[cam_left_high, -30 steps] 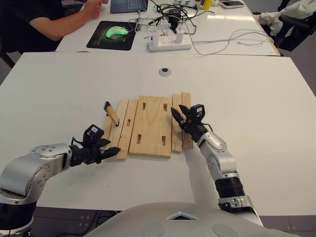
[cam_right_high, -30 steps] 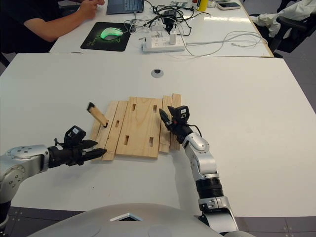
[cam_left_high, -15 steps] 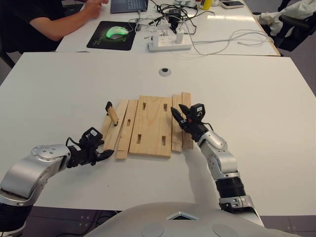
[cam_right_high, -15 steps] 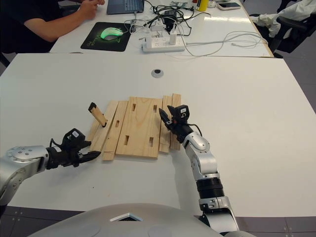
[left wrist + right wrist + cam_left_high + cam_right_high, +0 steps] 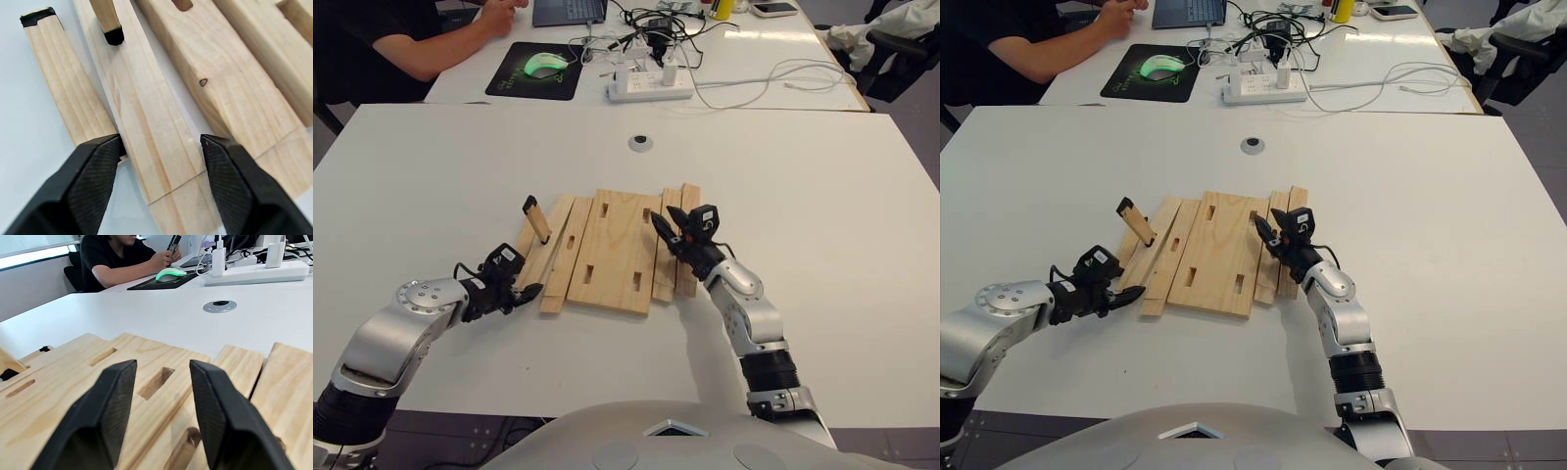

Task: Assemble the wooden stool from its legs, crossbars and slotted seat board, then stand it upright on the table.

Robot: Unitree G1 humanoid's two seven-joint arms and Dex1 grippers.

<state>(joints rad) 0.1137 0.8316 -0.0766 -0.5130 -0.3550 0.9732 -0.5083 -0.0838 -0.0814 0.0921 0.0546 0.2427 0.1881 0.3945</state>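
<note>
The slotted seat board [image 5: 619, 250] lies flat mid-table. Two long wooden pieces [image 5: 558, 253] lie along its left edge, and two more [image 5: 677, 245] along its right edge. A short black-tipped piece [image 5: 536, 217] leans up from the left pieces. My left gripper [image 5: 524, 294] is open at the near end of the left pieces. In the left wrist view its fingers [image 5: 93, 181] straddle the end of one strip [image 5: 146, 127], beside a black-ended piece [image 5: 63, 93]. My right gripper [image 5: 668, 230] hovers open over the board's right edge, with a slot [image 5: 155, 382] between its fingers [image 5: 105, 411].
A round cable grommet [image 5: 640, 143] sits in the table behind the wood. A second table beyond holds a power strip [image 5: 649, 83], cables and a mouse pad [image 5: 536, 69], with a person seated there. Bare white tabletop [image 5: 822, 215] surrounds the wooden parts.
My left gripper pulled back slightly, then moved in around the near end of the left pieces. The wooden parts turned slightly and shifted right. The right arm has hardly moved.
</note>
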